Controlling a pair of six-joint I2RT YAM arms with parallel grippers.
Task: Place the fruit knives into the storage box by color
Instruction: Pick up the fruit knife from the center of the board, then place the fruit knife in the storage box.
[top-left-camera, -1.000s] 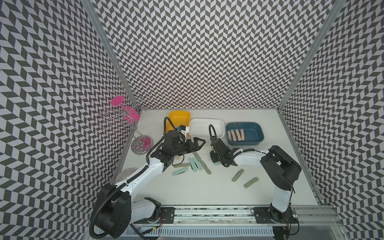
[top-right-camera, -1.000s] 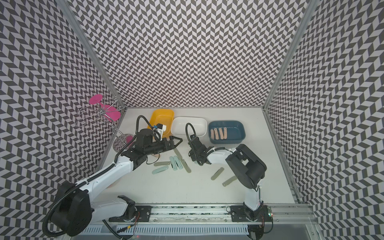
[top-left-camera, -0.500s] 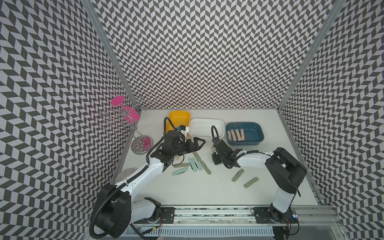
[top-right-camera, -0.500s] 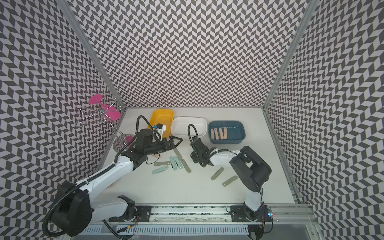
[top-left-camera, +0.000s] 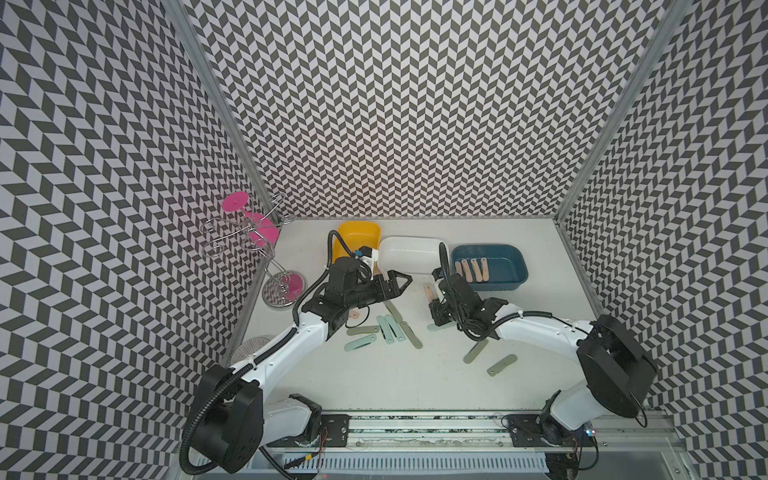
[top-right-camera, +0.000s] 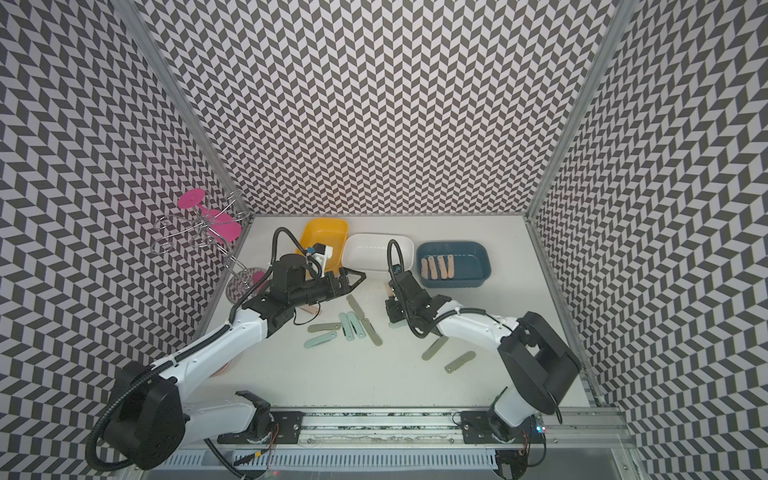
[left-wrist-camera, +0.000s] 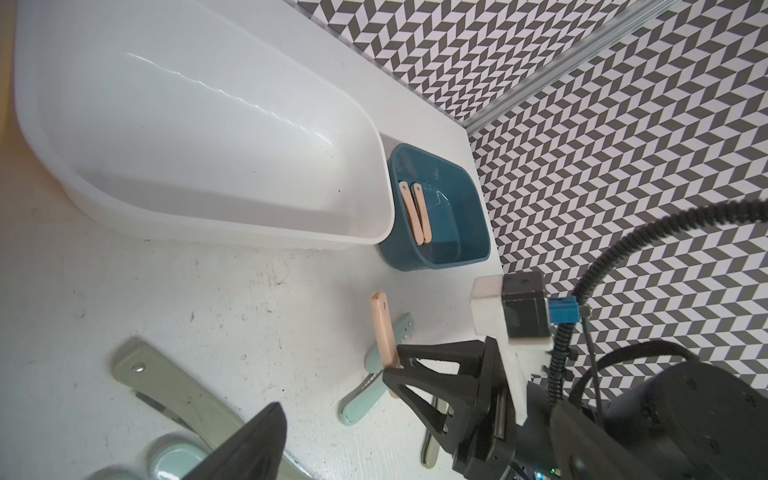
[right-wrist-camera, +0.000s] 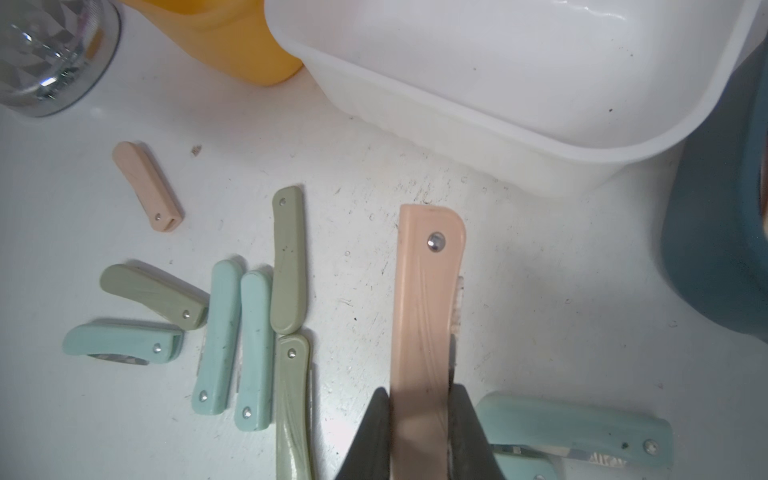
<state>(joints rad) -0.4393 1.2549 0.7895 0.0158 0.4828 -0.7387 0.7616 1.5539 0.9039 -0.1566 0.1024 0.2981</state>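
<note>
Here, the peach-pink knife (right-wrist-camera: 428, 316) is shown clamped near one end between the closed jaws of the right gripper (right-wrist-camera: 417, 401), its riveted end projecting free toward the boxes. In both top views it sits just right of frame centre, below the gap between the white box (top-left-camera: 409, 242) and the blue box (top-left-camera: 517, 270). Whether it has cleared the table (top-left-camera: 374, 386) cannot be told.

Four peach knives (top-left-camera: 471, 270) lie side by side in the left half of the blue box, so that box is judged the destination. A mint knife (right-wrist-camera: 573, 424) lies just beside the gripper, and a straight vertical lift should avoid dragging it. Because the hold is at one end, the long free end may tilt or swing. A slow carry, high enough to pass the box's near wall, seems advisable. A sliver of blade shows along one edge of the handle, so release is best made low over the box floor, parallel to the knives there.

The left gripper (top-left-camera: 397, 282), jaws wide apart and empty, hovers left of centre before the white box. The loose mint and sage knives (top-left-camera: 388, 330) lie below it in the frame, and it stands well apart from that path. A second peach knife (right-wrist-camera: 147, 187) lies by the left arm.
</note>
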